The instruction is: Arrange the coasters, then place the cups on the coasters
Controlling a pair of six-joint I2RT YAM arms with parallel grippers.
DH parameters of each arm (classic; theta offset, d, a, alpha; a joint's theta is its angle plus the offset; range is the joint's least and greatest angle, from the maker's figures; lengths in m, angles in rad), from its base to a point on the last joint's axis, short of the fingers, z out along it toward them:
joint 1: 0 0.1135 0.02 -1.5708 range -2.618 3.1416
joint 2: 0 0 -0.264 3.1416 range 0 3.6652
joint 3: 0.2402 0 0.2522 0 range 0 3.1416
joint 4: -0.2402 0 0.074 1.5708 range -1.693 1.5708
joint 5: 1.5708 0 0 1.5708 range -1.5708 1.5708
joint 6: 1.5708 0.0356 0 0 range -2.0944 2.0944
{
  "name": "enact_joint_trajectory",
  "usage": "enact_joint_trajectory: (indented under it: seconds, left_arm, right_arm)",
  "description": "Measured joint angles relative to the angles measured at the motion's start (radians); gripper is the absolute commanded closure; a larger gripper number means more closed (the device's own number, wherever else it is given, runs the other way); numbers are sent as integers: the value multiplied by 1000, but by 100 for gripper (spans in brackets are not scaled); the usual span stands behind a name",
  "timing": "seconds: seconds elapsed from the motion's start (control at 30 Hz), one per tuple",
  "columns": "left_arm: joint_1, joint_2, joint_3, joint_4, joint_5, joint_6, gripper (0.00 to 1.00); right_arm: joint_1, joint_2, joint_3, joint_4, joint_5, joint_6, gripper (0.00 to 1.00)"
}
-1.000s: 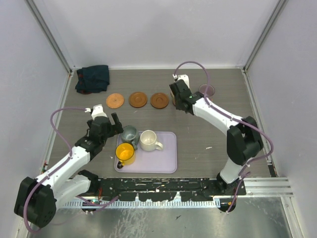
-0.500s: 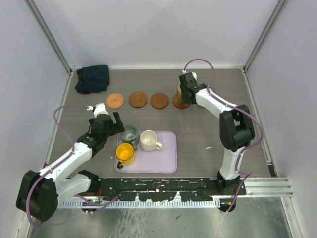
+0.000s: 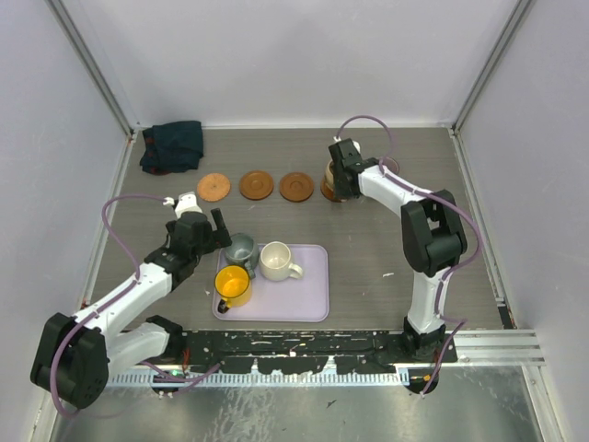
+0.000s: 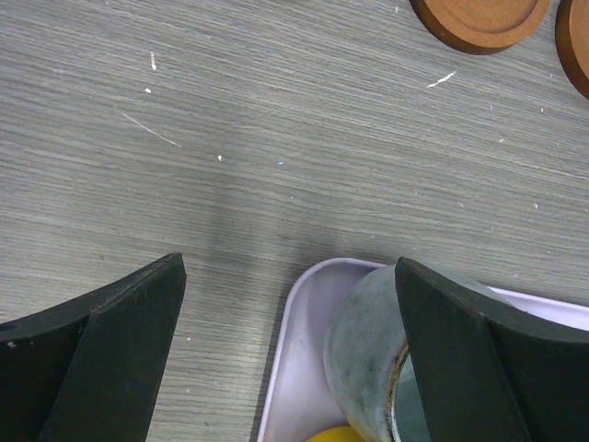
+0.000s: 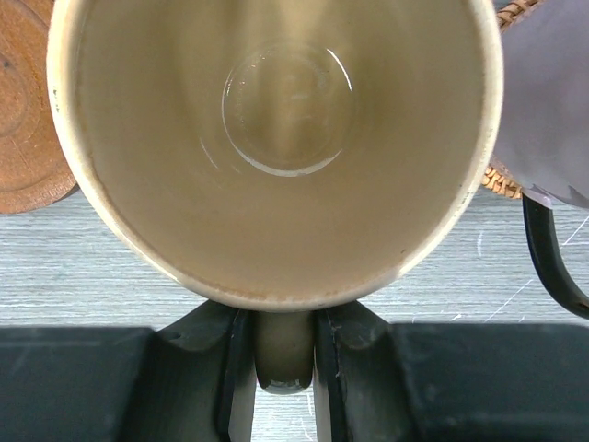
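Currently the right end effector (image 5: 283, 354) is clamped on the handle of the tan cup (image 5: 276, 147), which is upright over the fourth coaster (image 3: 326, 192), upper centre of the top view; contact unclear. The left end effector (image 4: 289, 276) is wide open and holds nothing, above the grey-green cup (image 4: 368, 341) at the upper-left corner of the tray (image 4: 293, 359).

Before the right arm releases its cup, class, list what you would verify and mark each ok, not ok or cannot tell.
1. The right end effector is shut on the tan cup handle: ok.
2. Tan cup upright: ok.
3. Its base seated on the coaster beneath: cannot tell.
4. The left end effector is open: ok.
5. Three bare coasters for three cups on the tray: ok.
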Motion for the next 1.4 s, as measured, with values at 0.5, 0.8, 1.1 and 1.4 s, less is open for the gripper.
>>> enact_joint_trajectory:
  seconds: [0.5, 0.8, 1.1, 1.4]
  left_arm:
    - [0, 3, 1, 0, 0, 0, 2]
    - [0, 3, 1, 0, 0, 0, 2]
    - [0, 4, 1, 0, -1, 0, 2]
    - [0, 3, 1, -3, -2, 0, 2]
  right_arm:
    - [0, 11, 0, 31, -2, -11, 99]
    - [0, 42, 0, 47, -13, -11, 99]
    - [0, 42, 0, 49, -17, -9, 96]
    - [0, 39, -11, 60, -17, 6, 77]
